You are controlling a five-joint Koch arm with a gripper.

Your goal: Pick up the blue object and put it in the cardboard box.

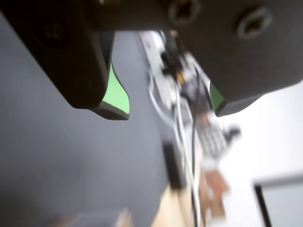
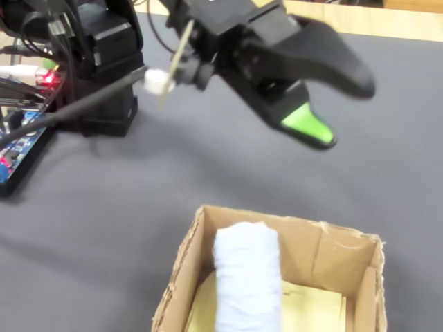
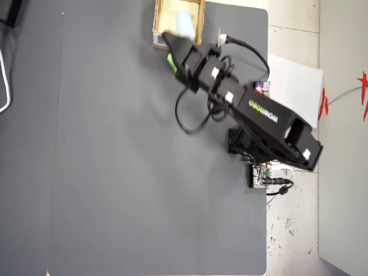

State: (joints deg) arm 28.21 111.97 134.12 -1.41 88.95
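Note:
The blue object (image 2: 246, 277), a pale blue-white soft block, lies inside the cardboard box (image 2: 304, 232) on its yellowish floor. From overhead it shows as a pale patch (image 3: 184, 23) in the box (image 3: 157, 17) at the top edge of the grey mat. My gripper (image 2: 342, 111) hovers above and just behind the box, open, with green pads and nothing between its fingers. In the wrist view the two jaws stand far apart around my gripper (image 1: 169, 111), and only blurred background shows between them. Seen from overhead, my gripper (image 3: 168, 50) sits at the box's near edge.
The arm's base (image 2: 104, 62) and circuit boards with cables (image 2: 21, 138) stand at the back left of the fixed view. A small controller board (image 3: 261, 175) and white paper (image 3: 296, 86) lie off the mat's right side. The grey mat (image 3: 115, 161) spreads wide to the left.

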